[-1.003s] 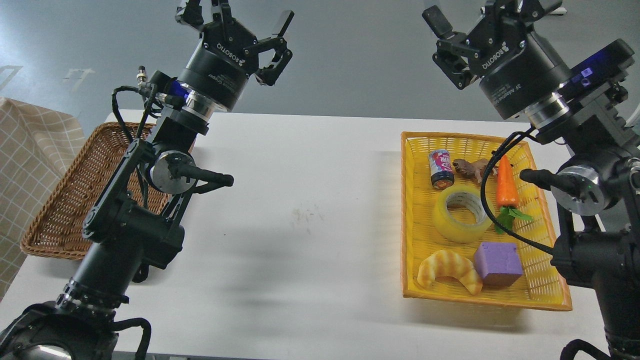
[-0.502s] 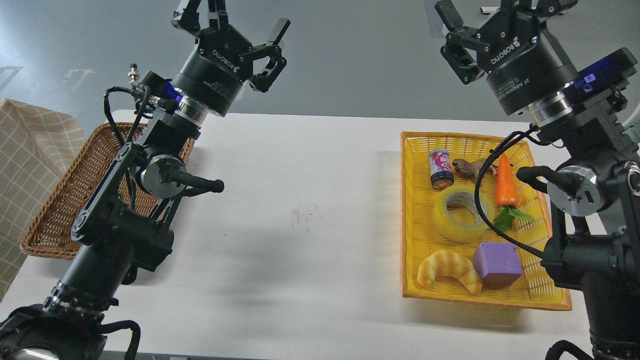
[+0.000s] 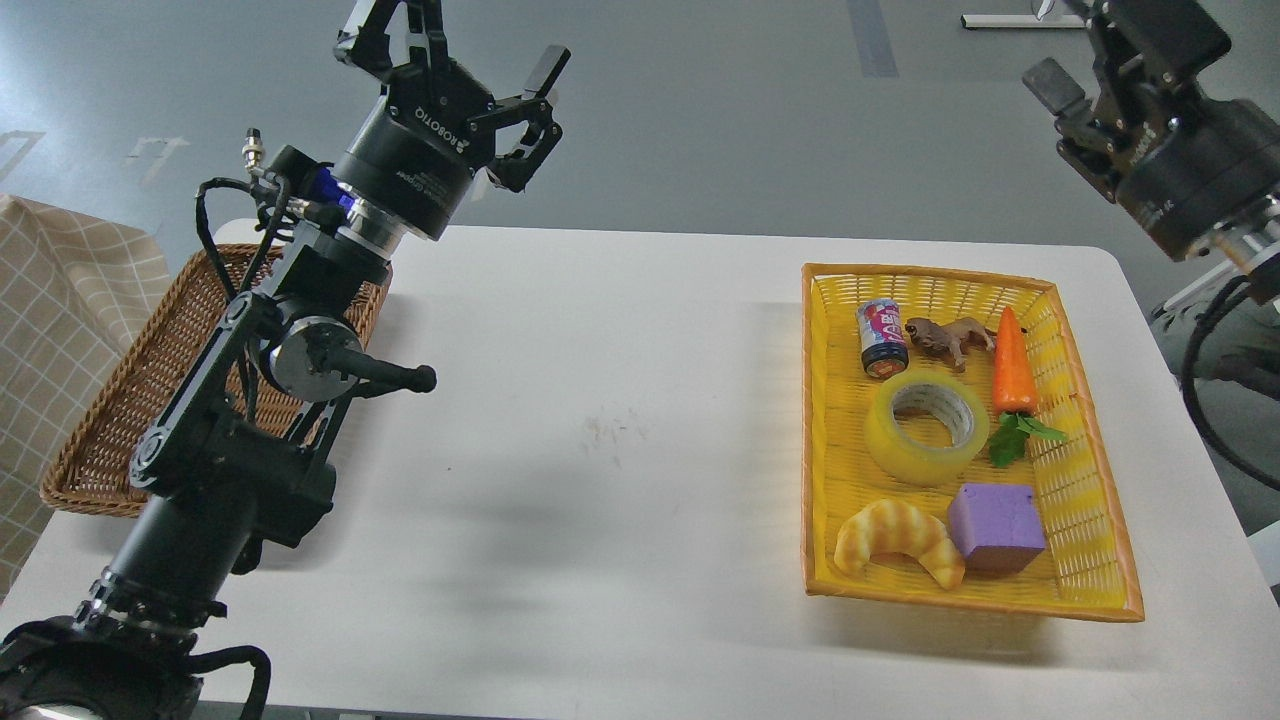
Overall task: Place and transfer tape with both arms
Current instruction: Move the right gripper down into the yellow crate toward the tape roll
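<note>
I see a yellow basket (image 3: 1090,520) on the white surface (image 3: 600,450) holding a small can (image 3: 881,338), toy animal (image 3: 945,337), carrot (image 3: 1013,367), croissant (image 3: 898,540) and purple block (image 3: 995,526). A brown wicker tray (image 3: 120,420) sits far left.

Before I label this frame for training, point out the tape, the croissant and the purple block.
tape (image 3: 925,452): head view, yellow outer wall.
croissant (image 3: 897,537): head view, middle of arch.
purple block (image 3: 995,520): head view, top face.

"ROBOTIQ" on the left gripper (image 3: 450,60)
</note>
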Robot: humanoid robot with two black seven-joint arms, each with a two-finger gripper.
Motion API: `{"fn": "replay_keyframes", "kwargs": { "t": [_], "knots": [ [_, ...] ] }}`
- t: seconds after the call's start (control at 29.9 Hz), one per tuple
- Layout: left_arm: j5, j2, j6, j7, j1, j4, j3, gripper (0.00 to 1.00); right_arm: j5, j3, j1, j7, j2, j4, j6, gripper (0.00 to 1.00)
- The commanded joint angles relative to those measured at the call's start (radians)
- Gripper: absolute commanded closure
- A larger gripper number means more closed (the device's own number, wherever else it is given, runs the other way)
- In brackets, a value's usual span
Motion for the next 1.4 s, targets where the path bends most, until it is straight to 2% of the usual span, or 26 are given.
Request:
{"fn": "replay_keyframes", "kwargs": {
  "t": [0.0,0.23,0.27,0.33,0.37,0.43,0.47,0.67,0.87,1.07,1.14,1.2,1.37],
  "knots": [
    [0.003,-0.002,0.0,0.0,0.007,0.001,-0.003,0.02,-0.113,-0.007,-0.072,0.029,-0.115,0.02,0.003,0.0],
    [0.003,0.0,0.0,-0.018,0.004,0.003,-0.001,0.02,-0.257,-0.01,-0.212,0.037,-0.261,0.04,0.012,0.0],
    [0.003,0.0,0.0,-0.018,0.004,0.003,-0.001,0.02,-0.268,-0.01,-0.243,0.055,-0.288,0.043,0.012,0.0],
    [0.003,0.0,0.0,-0.018,0.004,0.003,-0.001,0.02,-0.269,-0.008,-0.264,0.114,-0.309,0.045,0.012,0.0],
    [0.003,0.0,0.001,-0.018,0.004,0.003,-0.001,0.02,-0.269,-0.008,-0.272,0.203,-0.324,0.042,0.012,0.0],
    [0.003,0.0,0.001,-0.018,0.005,0.003,-0.001,0.02,-0.269,0.007,-0.275,0.294,-0.318,0.031,0.012,0.0],
    [0.003,0.003,0.001,-0.018,0.007,0.003,-0.001,0.02,-0.271,0.016,-0.278,0.31,-0.318,0.03,0.007,0.0],
    [0.006,0.024,0.003,-0.018,0.005,0.003,-0.016,0.02,-0.265,0.13,-0.349,0.322,-0.31,0.039,0.006,0.0],
    [0.008,0.034,0.004,-0.02,0.005,0.003,-0.018,0.02,-0.256,0.193,-0.381,0.369,-0.309,0.022,0.012,0.0],
    [0.008,0.06,0.004,-0.02,0.004,0.001,-0.029,0.02,-0.256,0.187,-0.456,0.371,-0.315,0.033,0.027,0.0],
    [0.008,0.058,0.004,-0.02,0.004,0.001,-0.029,0.02,-0.257,0.188,-0.469,0.371,-0.315,0.037,0.099,0.0],
    [0.008,0.057,0.004,-0.02,0.004,0.001,-0.029,0.02,-0.263,0.187,-0.473,0.366,-0.315,0.037,0.122,0.0],
    [0.006,0.066,0.001,-0.021,0.004,0.003,-0.03,0.02,-0.372,0.179,-0.502,0.324,-0.312,0.027,0.138,0.0]
  ]
}}
